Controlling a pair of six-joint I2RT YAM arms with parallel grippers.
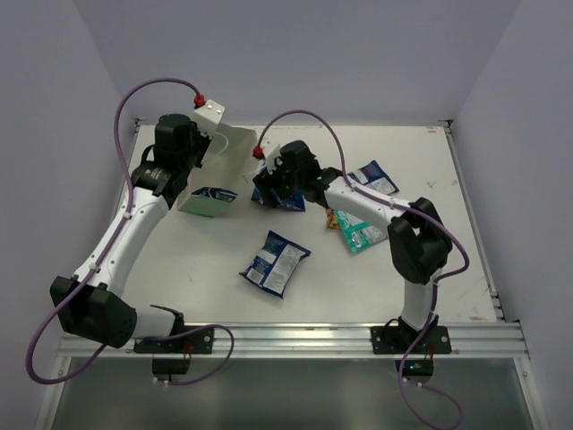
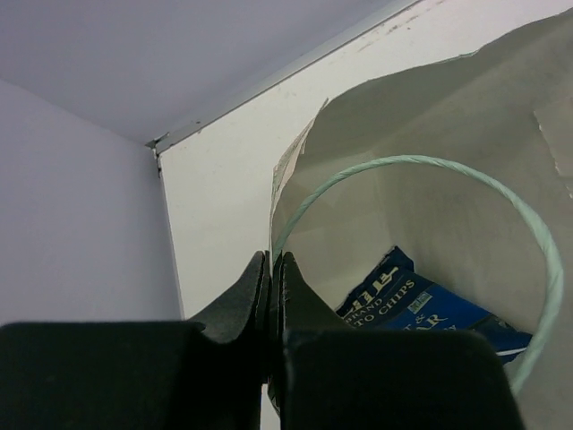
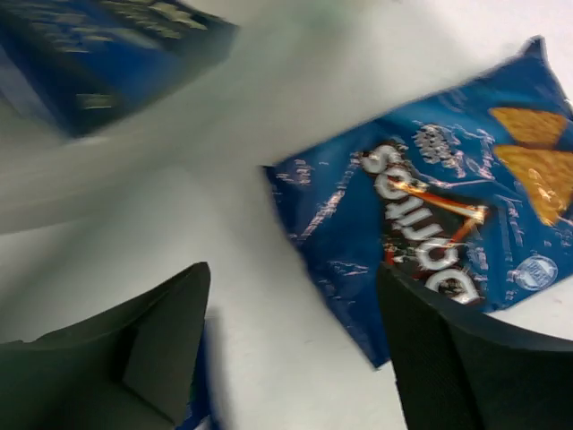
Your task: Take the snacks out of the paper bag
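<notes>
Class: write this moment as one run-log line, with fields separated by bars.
left gripper: shut on paper bag rim | right gripper: open over Doritos packet | chips packet: inside bag

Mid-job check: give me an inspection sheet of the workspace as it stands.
Surface: white table, faint marks near right edge.
Job's things: paper bag tipped, one blue chips packet inside; Doritos packet and loose packets out on the table.
Clutter: nothing seen.
Grippers: left gripper shut on the bag's rim; right gripper open above the Doritos packet.
Cables: purple cables arch off both arms.
Surroundings: lilac walls, metal rail at near edge.
</notes>
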